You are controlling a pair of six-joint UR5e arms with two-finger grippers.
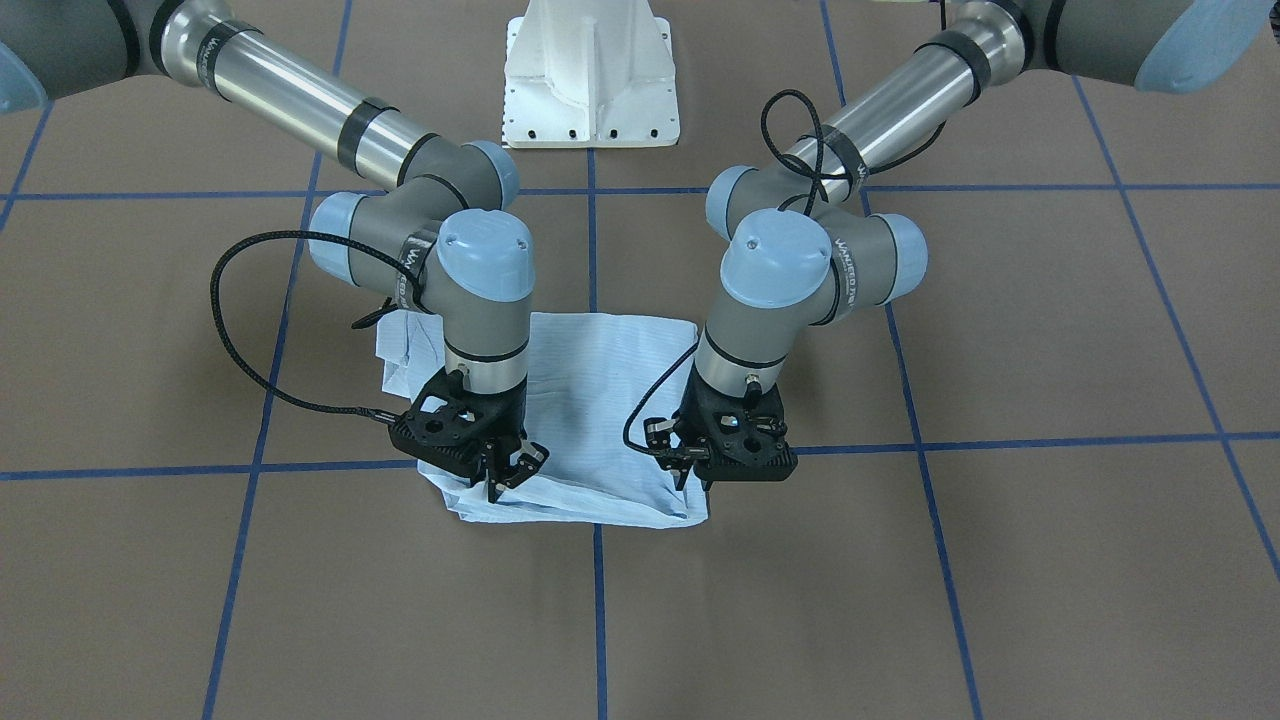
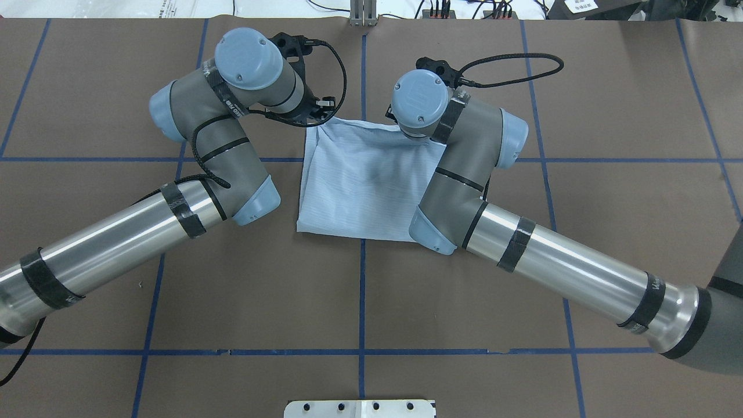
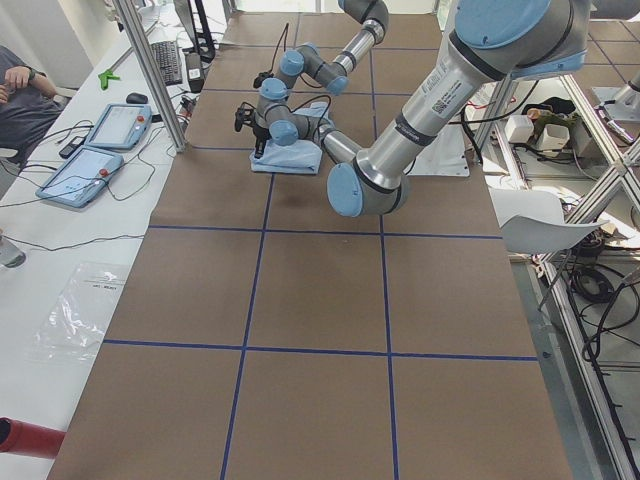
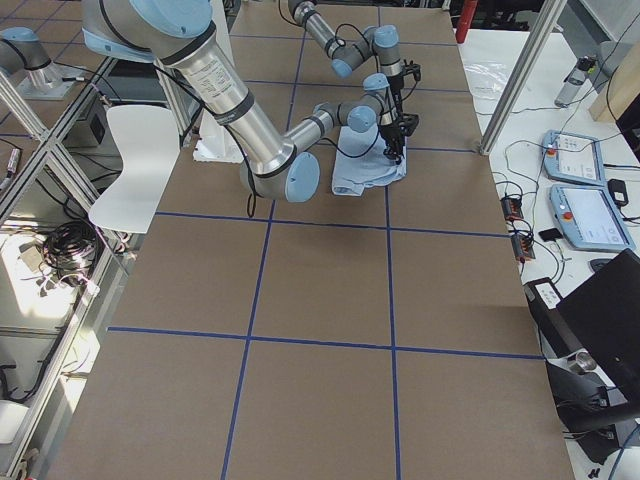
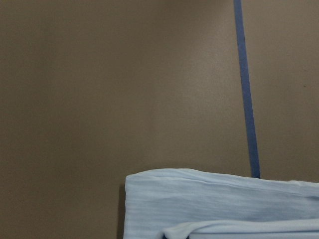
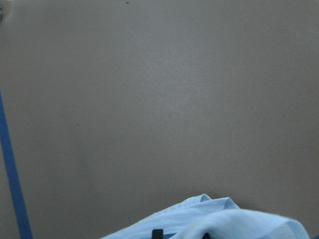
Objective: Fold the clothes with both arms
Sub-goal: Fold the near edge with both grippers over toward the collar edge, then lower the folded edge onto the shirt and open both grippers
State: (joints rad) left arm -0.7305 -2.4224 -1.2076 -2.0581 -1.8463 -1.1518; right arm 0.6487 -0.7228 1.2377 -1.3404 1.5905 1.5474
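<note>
Pale blue and finely striped, the shirt (image 2: 360,186) lies folded into a rough rectangle on the brown table (image 2: 609,203). It sits across the central line of blue tape (image 2: 361,290), nearer the table's far edge than the edge where the white pedestal (image 1: 590,80) stands. Both arms reach over it to the side of the cloth that faces away from the robot. The left arm (image 2: 116,244) and the right arm (image 2: 580,273) each bend down at the wrist over one far corner. The right gripper (image 1: 512,472) has its fingers apart at its corner, where the cloth is bunched and slightly raised, with some fabric showing between the tips. The left gripper (image 1: 693,478) points down at the other far corner, with its tips against or just above the fabric. Its fingers are slightly apart. On the robot's side, near the right arm's elbow, a few loose layers stick out unevenly from the fold. The left wrist view shows a neat doubled edge of shirt against bare table beside the tape.
</note>
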